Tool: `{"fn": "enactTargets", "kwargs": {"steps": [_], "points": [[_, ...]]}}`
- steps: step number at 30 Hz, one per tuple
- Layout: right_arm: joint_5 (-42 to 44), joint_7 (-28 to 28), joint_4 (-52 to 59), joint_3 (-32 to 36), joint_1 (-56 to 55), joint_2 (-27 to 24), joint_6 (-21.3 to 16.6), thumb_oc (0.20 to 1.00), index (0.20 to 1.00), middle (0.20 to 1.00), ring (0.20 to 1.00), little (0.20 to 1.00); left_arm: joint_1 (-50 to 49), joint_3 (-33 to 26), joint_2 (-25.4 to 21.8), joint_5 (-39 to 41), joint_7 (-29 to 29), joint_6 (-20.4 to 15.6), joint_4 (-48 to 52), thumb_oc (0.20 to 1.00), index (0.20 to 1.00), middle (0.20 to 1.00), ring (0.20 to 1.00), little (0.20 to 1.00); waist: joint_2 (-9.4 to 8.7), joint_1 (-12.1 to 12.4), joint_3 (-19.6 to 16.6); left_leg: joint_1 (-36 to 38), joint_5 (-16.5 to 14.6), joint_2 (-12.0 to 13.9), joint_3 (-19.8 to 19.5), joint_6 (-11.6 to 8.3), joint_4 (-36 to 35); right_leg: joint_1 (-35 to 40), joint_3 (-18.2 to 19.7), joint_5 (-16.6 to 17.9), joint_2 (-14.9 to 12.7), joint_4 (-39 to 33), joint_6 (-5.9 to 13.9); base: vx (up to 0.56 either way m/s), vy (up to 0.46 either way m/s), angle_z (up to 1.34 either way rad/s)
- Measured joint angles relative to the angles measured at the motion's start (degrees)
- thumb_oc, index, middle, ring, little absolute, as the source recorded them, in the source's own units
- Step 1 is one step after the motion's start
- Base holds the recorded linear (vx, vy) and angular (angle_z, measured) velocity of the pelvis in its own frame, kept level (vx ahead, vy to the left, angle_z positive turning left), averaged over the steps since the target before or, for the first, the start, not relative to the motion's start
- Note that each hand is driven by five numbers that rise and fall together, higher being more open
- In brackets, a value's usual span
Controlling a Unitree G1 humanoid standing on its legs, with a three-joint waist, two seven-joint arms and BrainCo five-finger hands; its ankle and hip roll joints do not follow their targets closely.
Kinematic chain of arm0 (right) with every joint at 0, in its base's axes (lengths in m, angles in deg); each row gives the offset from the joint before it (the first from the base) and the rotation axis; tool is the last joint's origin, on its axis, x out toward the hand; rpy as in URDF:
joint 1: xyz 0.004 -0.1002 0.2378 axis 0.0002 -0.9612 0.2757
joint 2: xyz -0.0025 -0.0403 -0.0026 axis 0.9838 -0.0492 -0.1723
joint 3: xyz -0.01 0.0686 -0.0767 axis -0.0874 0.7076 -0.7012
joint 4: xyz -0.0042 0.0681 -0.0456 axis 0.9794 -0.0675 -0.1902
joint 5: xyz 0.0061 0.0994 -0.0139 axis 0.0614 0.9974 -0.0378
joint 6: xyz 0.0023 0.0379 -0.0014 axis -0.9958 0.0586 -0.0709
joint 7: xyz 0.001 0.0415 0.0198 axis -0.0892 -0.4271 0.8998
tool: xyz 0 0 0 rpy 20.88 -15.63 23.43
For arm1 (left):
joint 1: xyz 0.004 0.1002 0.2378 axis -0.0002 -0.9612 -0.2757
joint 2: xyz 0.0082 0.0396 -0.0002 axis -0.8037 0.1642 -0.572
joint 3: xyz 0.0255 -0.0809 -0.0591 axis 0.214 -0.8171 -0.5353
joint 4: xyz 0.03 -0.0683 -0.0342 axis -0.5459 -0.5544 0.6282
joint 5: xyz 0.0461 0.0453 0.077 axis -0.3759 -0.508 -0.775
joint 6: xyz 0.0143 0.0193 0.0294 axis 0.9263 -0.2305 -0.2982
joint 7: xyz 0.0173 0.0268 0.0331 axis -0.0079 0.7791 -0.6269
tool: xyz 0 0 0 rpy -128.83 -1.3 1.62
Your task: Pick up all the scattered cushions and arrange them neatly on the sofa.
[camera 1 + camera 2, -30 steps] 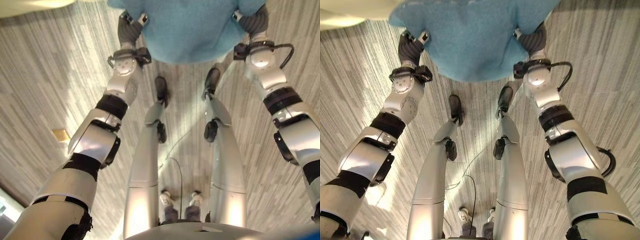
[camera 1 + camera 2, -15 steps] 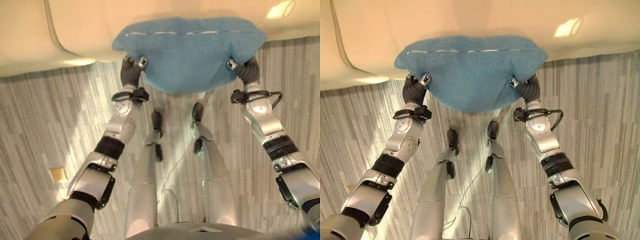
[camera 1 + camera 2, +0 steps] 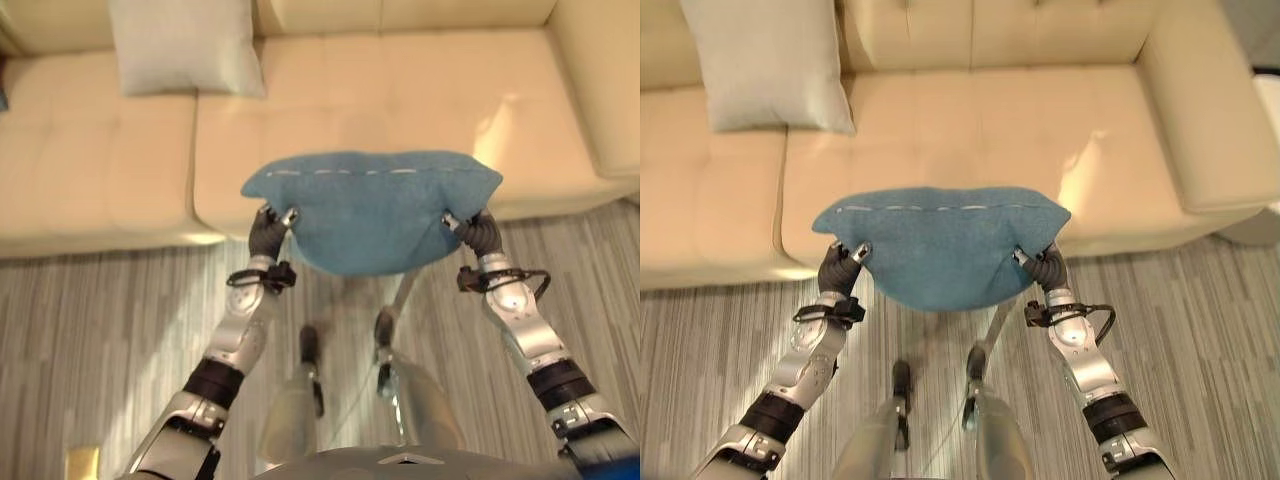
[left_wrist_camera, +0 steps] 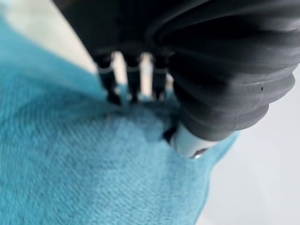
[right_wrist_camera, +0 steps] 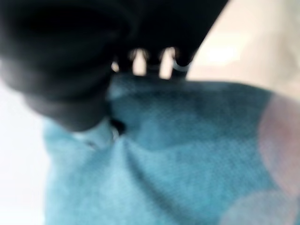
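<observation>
A blue cushion (image 3: 372,205) hangs in the air in front of the cream sofa (image 3: 400,90), over the sofa's front edge. My left hand (image 3: 268,232) grips its left side and my right hand (image 3: 481,233) grips its right side. In the left wrist view the fingers (image 4: 133,77) and thumb pinch the blue cloth (image 4: 70,164). The right wrist view shows the same pinch on the blue cushion (image 5: 178,150). A pale grey cushion (image 3: 185,45) leans upright against the sofa's backrest at the left.
The sofa's seat (image 3: 980,130) is bare to the right of the grey cushion, up to the right armrest (image 3: 1200,110). Striped grey carpet (image 3: 1220,330) lies in front of the sofa.
The camera has tilted up from the floor to the sofa. The blue cushion, held by both hands, has been lifted up and forward toward the sofa seat.
</observation>
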Motion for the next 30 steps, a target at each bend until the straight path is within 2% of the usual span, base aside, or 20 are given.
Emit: {"fn": "enactTargets", "kwargs": {"steps": [4,7,8,9,10,11,12,13,14,15,16,18,20,22,24,25,27,28,29,30], "points": [[0.0,0.0,0.0,0.6,-1.5,0.0,0.1,0.200,0.200,0.200,0.200,0.200,-0.3,1.1,-0.7,-1.0,0.0,0.6,-0.1,0.200,0.200,0.200,0.200,0.200,-0.37,-0.1,-1.7,1.7,-0.7,0.6,-0.5,-0.94,2.5,4.2,-0.3,-0.3,0.8,-1.9,-0.37,0.15,-0.017,0.06],[0.0,0.0,0.0,2.2,-2.1,-0.1,0.1,0.200,0.200,0.200,0.200,0.200,-0.3,1.8,0.0,-2.6,0.0,1.3,-0.1,0.200,0.200,0.200,0.200,0.200,0.65,-0.1,-2.6,2.0,-2.0,0.1,-0.3,-1.71,4.2,7.2,-0.2,-0.2,0.8,-3.7,-0.94,0.21,0.085,0.08],[0.1,-0.1,0.0,2.7,-2.4,0.0,0.1,0.200,0.200,0.200,0.200,0.200,-0.3,2.3,0.2,-3.4,0.0,1.4,-0.1,0.200,0.200,0.200,0.200,0.200,0.27,0.2,-3.2,1.0,-2.7,-0.9,-0.9,-2.28,5.2,7.6,0.5,0.0,0.2,-4.6,-2.32,0.24,0.159,0.10],[0.1,-0.1,0.1,3.3,-2.3,0.0,0.2,0.200,0.200,0.200,0.200,0.200,0.1,2.7,0.3,-4.3,0.0,1.4,-0.1,0.200,0.200,0.200,0.200,0.200,-0.39,0.8,-3.1,-1.0,-2.9,-2.7,-1.3,-2.45,5.9,7.6,1.5,0.0,-0.7,-4.9,-2.32,0.27,0.162,-0.14],[0.0,0.0,0.3,4.0,-2.2,0.0,0.4,0.200,0.200,0.200,0.200,0.200,-0.6,2.6,0.5,-4.6,-0.1,1.5,0.1,0.200,0.200,0.200,0.200,0.200,-0.62,1.5,-3.3,-1.3,-2.5,-3.7,-2.1,-1.29,4.0,7.4,3.1,0.4,-1.0,-4.9,-1.52,0.28,0.169,-0.70],[0.0,0.4,0.5,3.7,-2.1,0.1,0.8,0.200,0.200,0.200,0.200,0.200,-2.5,2.2,0.4,-4.6,-0.1,1.5,0.3,0.200,0.200,0.200,0.200,0.200,0.10,2.9,-3.7,-0.2,-1.8,-3.4,-2.4,-0.48,1.0,7.8,5.4,0.3,-0.3,-4.9,-0.97,0.25,0.181,-0.95],[-0.1,1.0,0.5,3.2,-2.6,0.0,0.9,0.200,0.200,0.200,0.200,0.200,-4.1,2.0,0.5,-4.6,-0.2,1.5,0.3,0.200,0.200,0.200,0.200,0.200,1.11,2.7,-4.3,0.8,-1.0,-3.0,-2.5,-0.09,-0.3,8.9,6.1,0.1,0.2,-5.2,-0.31,0.23,0.203,-1.02],[0.0,1.3,0.6,2.1,-3.4,0.1,1.5,0.200,0.200,0.200,0.200,0.200,-5.6,1.3,0.4,-4.7,-0.8,1.8,0.4,0.200,0.200,0.200,0.200,0.200,1.14,2.4,-4.6,3.0,1.2,-3.4,-1.4,1.89,-1.0,9.6,7.8,-0.6,0.0,-4.8,0.89,0.17,0.166,-0.87],[-0.1,1.7,0.6,1.5,-3.9,0.5,1.9,0.200,0.200,0.200,0.200,0.200,-6.5,0.7,0.0,-4.8,-1.1,2.2,0.4,0.200,0.200,0.200,0.200,0.200,0.33,2.3,-5.1,4.5,1.2,-4.1,0.6,3.81,-2.0,9.1,9.8,-1.0,-0.6,-3.8,1.58,0.17,0.217,-1.02],[-0.1,2.2,0.6,1.6,-5.2,2.0,2.0,0.200,0.200,0.200,0.200,0.200,-6.8,0.7,-0.7,-5.0,-1.2,2.5,0.5,0.200,0.200,0.200,0.200,0.200,-0.94,2.0,-5.8,5.6,0.7,-5.0,3.9,5.70,-2.3,7.6,10.8,-1.2,-2.1,-0.2,3.54,0.11,0.189,-1.19],[-0.1,2.3,0.6,1.3,-5.1,2.6,2.6,0.200,0.200,0.200,0.200,0.200,-7.2,0.4,-1.0,-5.0,-1.1,2.6,0.5,0.200,0.200,0.200,0.200,0.200,-0.93,2.7,-5.7,6.1,0.6,-4.3,6.9,6.70,-2.2,3.8,11.4,-2.9,-2.1,7.3,6.66,0.09,0.187,-1.11],[-0.7,2.4,0.6,0.9,-5.7,3.9,2.9,0.200,0.200,0.200,0.200,0.200,-7.4,0.3,-2.9,-5.1,-1.2,2.9,0.5,0.200,0.200,0.200,0.200,0.200,-1.31,1.8,-5.6,7.3,-1.1,-4.7,8.8,8.01,-1.2,0.4,11.0,-5.8,-3.9,19.7,8.88,0.14,0.082,-0.76],[-1.1,2.5,0.6,0.3,-5.0,4.7,2.9,0.200,0.200,0.200,0.200,0.200,-7.6,-1.0,-2.9,-5.2,-1.1,3.3,0.5,0.200,0.200,0.200,0.200,0.200,-0.73,3.0,-5.3,8.7,-1.6,-4.4,11.9,7.89,-1.8,-0.9,7.0,-6.5,-6.6,19.5,8.30,0.23,-0.017,-0.74],[-1.1,2.9,0.6,-1.0,-4.7,4.6,3.1,0.200,0.200,0.200,0.200,0.200,-7.5,-2.6,-2.7,-5.7,-1.1,3.3,0.6,0.200,0.200,0.200,0.200,0.200,-0.53,3.1,-5.3,10.0,-2.6,-4.6,12.4,7.22,-3.4,-0.8,4.0,-5.6,-8.4,11.9,8.93,0.26,-0.061,-0.52],[-1.1,3.8,0.6,-1.4,-4.7,4.4,3.4,0.200,0.200,0.200,0.200,0.200,-7.2,-4.0,-2.6,-5.9,-1.2,3.3,0.6,0.200,0.200,0.200,0.200,0.200,-0.56,2.4,-5.2,10.8,-2.9,-4.8,12.9,6.19,-4.3,-1.0,3.0,-2.1,-8.7,2.5,9.22,0.31,-0.141,-0.16],[-1.0,4.0,0.6,-2.0,-4.7,4.4,3.8,0.200,0.200,0.200,0.200,0.200,-7.6,-4.5,-2.5,-6.2,-1.1,3.3,0.6,0.200,0.200,0.200,0.200,0.200,-0.62,2.2,-5.2,12.4,-3.8,-5.0,13.4,5.16,-4.5,-1.2,2.7,1.5,-8.4,-3.7,9.15,0.36,-0.203,0.02],[-1.0,4.1,0.6,-2.0,-5.0,4.2,3.8,0.200,0.200,0.200,0.200,0.200,-7.7,-4.5,-2.0,-6.3,-1.2,3.3,0.6,0.200,0.200,0.200,0.200,0.200,-1.55,1.3,-5.8,14.4,-4.9,-5.4,11.7,3.51,-5.0,-0.1,3.3,3.0,-8.0,-5.1,8.80,0.33,-0.216,0.42],[-1.0,4.3,0.4,-2.0,-5.4,3.8,3.8,0.200,0.200,0.200,0.200,0.200,-7.9,-4.5,-1.9,-6.3,-1.2,3.3,0.6,0.200,0.200,0.200,0.200,0.200,-1.96,0.7,-6.1,15.9,-5.1,-5.2,10.3,2.61,-5.6,1.5,4.0,5.2,-7.6,-5.1,7.16,0.26,-0.220,0.66],[-1.0,4.4,0.4,-1.9,-5.5,2.6,3.9,0.200,0.200,0.200,0.200,0.200,-8.8,-4.3,0.0,-6.3,-1.2,3.3,0.7,0.200,0.200,0.200,0.200,0.200,-0.55,0.7,-6.7,17.5,-5.0,-2.7,9.3,0.67,-6.2,2.3,4.5,7.5,-4.9,-4.0,4.03,0.29,-0.442,0.52],[-1.0,4.6,0.4,-1.5,-5.6,0.6,3.9,0.200,0.200,0.200,0.200,0.200,-9.4,-4.2,2.0,-6.3,-1.2,3.3,0.8,0.200,0.200,0.200,0.200,0.200,1.07,1.3,-7.4,17.6,-4.7,1.0,8.4,-0.87,-4.8,4.9,2.7,6.7,-0.9,-6.2,1.71,0.25,-0.435,0.89]]}}
